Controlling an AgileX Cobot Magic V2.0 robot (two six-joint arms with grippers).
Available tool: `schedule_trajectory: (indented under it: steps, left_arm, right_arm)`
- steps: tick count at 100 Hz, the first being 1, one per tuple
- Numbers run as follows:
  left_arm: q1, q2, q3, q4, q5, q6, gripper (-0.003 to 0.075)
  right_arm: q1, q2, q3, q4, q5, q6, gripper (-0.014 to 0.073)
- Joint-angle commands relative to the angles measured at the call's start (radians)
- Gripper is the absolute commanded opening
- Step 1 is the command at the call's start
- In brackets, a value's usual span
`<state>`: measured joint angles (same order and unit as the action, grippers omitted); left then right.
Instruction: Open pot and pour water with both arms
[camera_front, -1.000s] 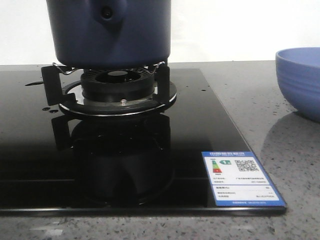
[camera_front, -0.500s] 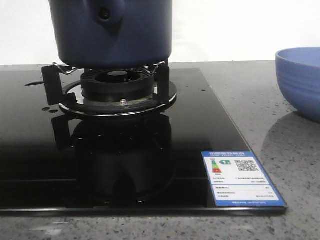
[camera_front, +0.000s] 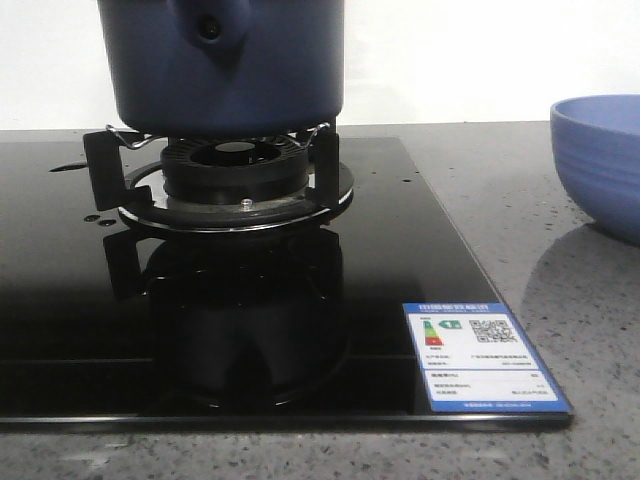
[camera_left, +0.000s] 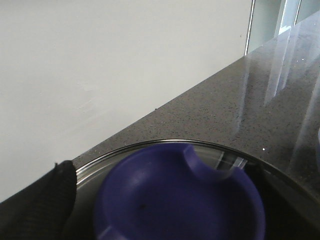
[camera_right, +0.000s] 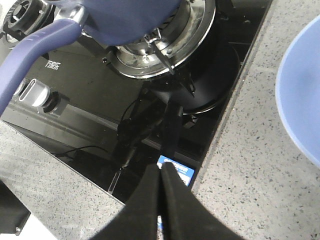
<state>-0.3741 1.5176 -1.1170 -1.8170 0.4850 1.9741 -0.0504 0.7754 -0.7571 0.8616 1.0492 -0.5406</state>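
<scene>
Shifted slightly right: dark navy-blue round pot (camera_front: 222, 65) on burner | right gripper (camera_right: 161, 200) pressed closed, empty | left gripper: state unclear | lift lid straight up.

the pot (camera_front: 222, 65) fills the upper left of the front view over the burner (camera_front: 235, 180); the bowl (camera_front: 600, 160) blocks the right edge. between them, upper centre-right, bare counter (camera_front: 470, 180) lies open.
</scene>
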Motion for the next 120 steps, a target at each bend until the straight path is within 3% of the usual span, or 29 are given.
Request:
schedule_trajectory:
  steps: [1, 12, 41, 48, 74, 95, 120]
  left_arm:
    - [-0.004, -0.014, -0.03, -0.042, 0.028, 0.002, 0.0585]
    - [-0.004, -0.013, -0.03, -0.042, 0.051, 0.002, 0.0531]
    - [-0.004, -0.013, -0.03, -0.042, 0.089, 0.002, 0.0219]
    - [-0.004, -0.013, -0.03, -0.042, 0.089, 0.002, 0.0188]
    - [0.02, -0.069, -0.035, -0.042, 0.09, -0.012, 0.019]
    - [0.118, -0.184, -0.04, -0.042, 0.094, -0.13, 0.019]
    - [0.242, -0.345, -0.028, 0.006, 0.071, -0.157, 0.019]
  right_arm:
    - [0.0, 0.002, -0.032, 0.046, -0.033, -0.015, -0.0063]
    - [0.0, 0.002, -0.032, 0.046, -0.033, -0.015, -0.0063]
    - [0.0, 0.002, -0.032, 0.046, -0.037, -0.015, -0.0063]
    - [0.0, 0.002, -0.032, 0.046, -0.037, -0.015, -0.0063]
    - [0.0, 0.002, -0.032, 0.046, -0.052, -0.015, -0.0063]
    - [0.0, 0.002, -0.032, 0.048, -0.084, -0.015, -0.0063]
    - [0.0, 0.002, -0.032, 0.066, -0.188, -0.015, -0.0063]
